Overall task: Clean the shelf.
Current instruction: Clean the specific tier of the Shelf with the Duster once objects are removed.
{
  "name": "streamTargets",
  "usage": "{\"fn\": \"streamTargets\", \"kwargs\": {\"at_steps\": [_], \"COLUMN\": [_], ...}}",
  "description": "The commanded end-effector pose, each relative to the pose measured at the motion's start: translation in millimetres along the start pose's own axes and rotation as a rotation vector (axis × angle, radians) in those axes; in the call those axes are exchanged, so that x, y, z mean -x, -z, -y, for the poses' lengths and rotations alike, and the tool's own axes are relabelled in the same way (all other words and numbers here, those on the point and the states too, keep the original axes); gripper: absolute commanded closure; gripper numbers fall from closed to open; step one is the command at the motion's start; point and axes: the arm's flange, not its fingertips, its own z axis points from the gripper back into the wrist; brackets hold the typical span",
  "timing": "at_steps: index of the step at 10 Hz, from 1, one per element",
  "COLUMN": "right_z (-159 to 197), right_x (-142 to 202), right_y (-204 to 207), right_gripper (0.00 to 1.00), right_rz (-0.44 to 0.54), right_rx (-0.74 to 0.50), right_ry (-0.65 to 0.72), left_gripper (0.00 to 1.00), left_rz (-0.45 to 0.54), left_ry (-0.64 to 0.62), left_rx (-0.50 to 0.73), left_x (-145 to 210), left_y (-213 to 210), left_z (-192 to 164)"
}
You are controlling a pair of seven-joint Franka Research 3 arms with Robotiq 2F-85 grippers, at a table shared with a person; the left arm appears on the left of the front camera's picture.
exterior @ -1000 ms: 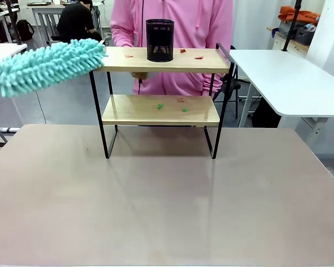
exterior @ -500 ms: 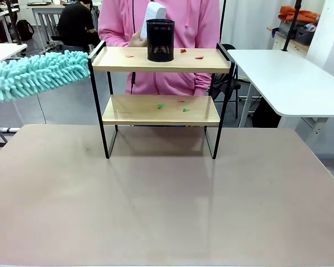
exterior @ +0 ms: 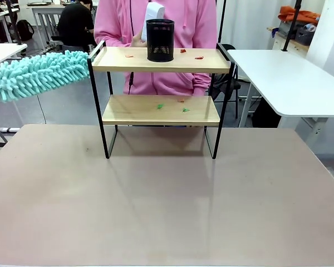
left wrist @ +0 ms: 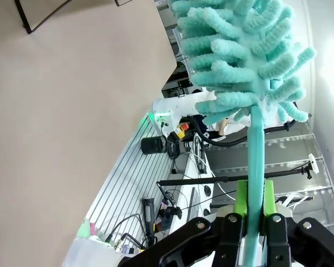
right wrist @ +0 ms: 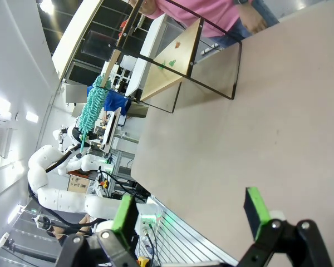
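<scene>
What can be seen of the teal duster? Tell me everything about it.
The duster has a fluffy teal head of chenille-like strands on a thin teal handle. The left pincer is shut on the handle. The head hangs in the air left of the shelf, sloping up toward its top board. Whether the tip touches the rail is unclear.

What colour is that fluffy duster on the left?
Turquoise; the duster shows best in the left wrist view, clamped in the left gripper.

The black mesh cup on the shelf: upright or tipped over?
Upright. The mesh cup stands on its base on the shelf, its open mouth facing up.
</scene>
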Motion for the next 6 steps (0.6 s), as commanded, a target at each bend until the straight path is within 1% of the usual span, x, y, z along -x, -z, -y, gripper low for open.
{"fn": "streamTargets", "kwargs": {"at_steps": [1, 2, 3, 5, 6], "right_z": [0, 0, 0, 0, 0], "right_x": [-3, -3, -3, -3, -3], "right_y": [0, 0, 0, 0, 0], "right_gripper": [0.00, 0.00, 0.00, 0.00, 0.00], "right_rz": [0.016, 0.016, 0.016, 0.016, 0.016], "right_rx": [-0.014, -0.014, -0.014, -0.014, -0.014], "right_ry": [-0.028, -0.028, -0.028, -0.028, -0.028], "left_gripper": [0.88, 0.88, 0.88, 0.88, 0.88], "left_rz": [0.002, 0.000, 0.016, 0.187, 0.220], "left_ry": [0.014, 0.000, 0.067, 0.145, 0.192], "left_rx": [0.018, 0.000, 0.033, 0.034, 0.055], "left_x": [1, 0, -9, -16, -13], "left_y": [-1, 0, 3, -6, -10], "left_z": [4, 0, 13, 44, 55]}}
